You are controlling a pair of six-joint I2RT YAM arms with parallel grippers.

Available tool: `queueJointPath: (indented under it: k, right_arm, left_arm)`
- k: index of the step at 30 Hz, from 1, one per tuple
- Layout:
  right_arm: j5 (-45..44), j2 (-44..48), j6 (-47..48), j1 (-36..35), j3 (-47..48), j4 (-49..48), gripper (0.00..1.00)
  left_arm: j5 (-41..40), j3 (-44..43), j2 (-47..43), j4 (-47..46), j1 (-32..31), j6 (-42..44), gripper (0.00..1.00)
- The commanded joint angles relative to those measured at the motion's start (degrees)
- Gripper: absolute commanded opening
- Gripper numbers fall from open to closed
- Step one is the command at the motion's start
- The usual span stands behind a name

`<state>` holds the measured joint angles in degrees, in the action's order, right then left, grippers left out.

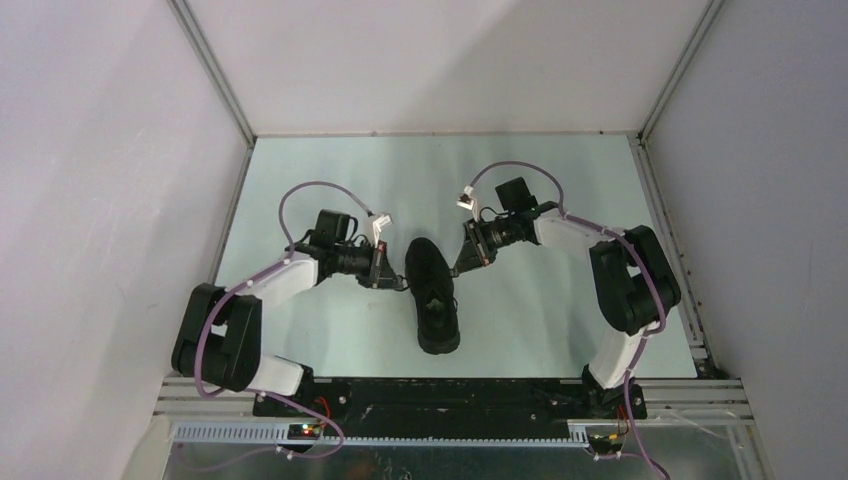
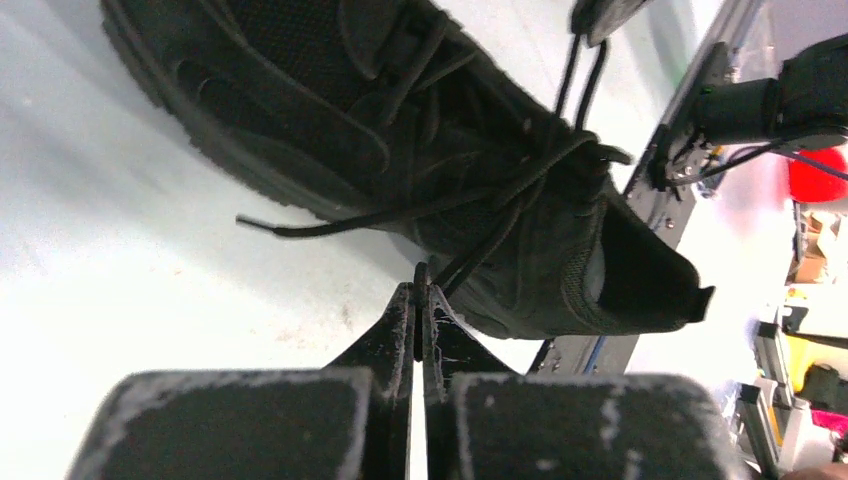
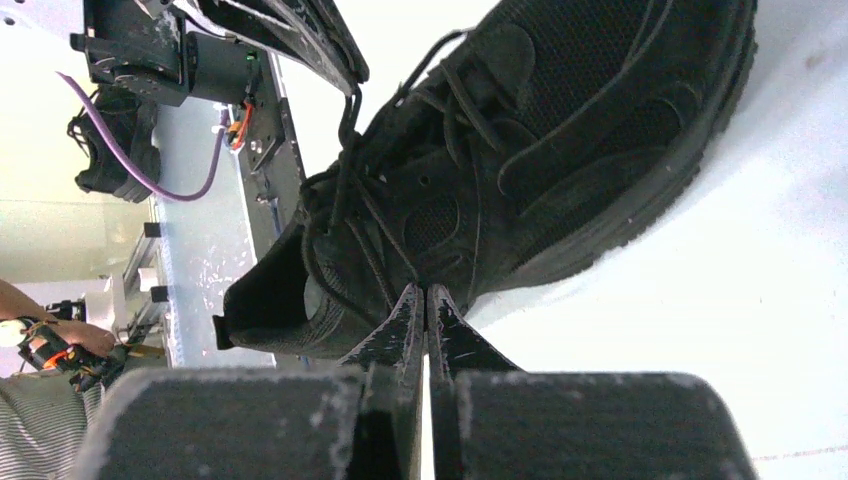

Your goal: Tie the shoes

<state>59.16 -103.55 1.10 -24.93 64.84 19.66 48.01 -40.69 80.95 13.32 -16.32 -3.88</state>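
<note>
The black sneaker [image 1: 434,296] lies mid-table, toe toward the far wall and heel opening toward the arm bases. My left gripper [image 1: 397,281] is at its left side. In the left wrist view this gripper [image 2: 420,288] is shut on a thin black lace [image 2: 490,235] that runs taut up to the eyelets. A loose lace end [image 2: 300,228] sticks out above the table. My right gripper [image 1: 463,265] is at the shoe's right side. In the right wrist view it [image 3: 421,296] is shut against the shoe's [image 3: 520,160] side, where laces [image 3: 375,250] run down into its tips.
The table top [image 1: 330,170] is pale green, with white walls on three sides. A metal frame rail [image 1: 450,405] runs along the near edge behind the heel. A person's hand [image 3: 50,340] and a red object [image 2: 815,180] lie beyond the rail.
</note>
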Motion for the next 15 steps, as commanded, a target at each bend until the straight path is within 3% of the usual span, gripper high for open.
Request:
queueJointPath:
  k: [1,15]
  right_arm:
    - [-2.47,3.51,1.70,1.76,-2.39,0.93,0.00]
    - [-3.10,9.32,2.23,5.72,-8.19,0.12,0.00]
  left_arm:
    - [-6.30,-0.07,-1.89,3.22,0.72,0.17,0.00]
    - [-12.01,0.25,-5.03,2.49,3.61,-4.05,0.00]
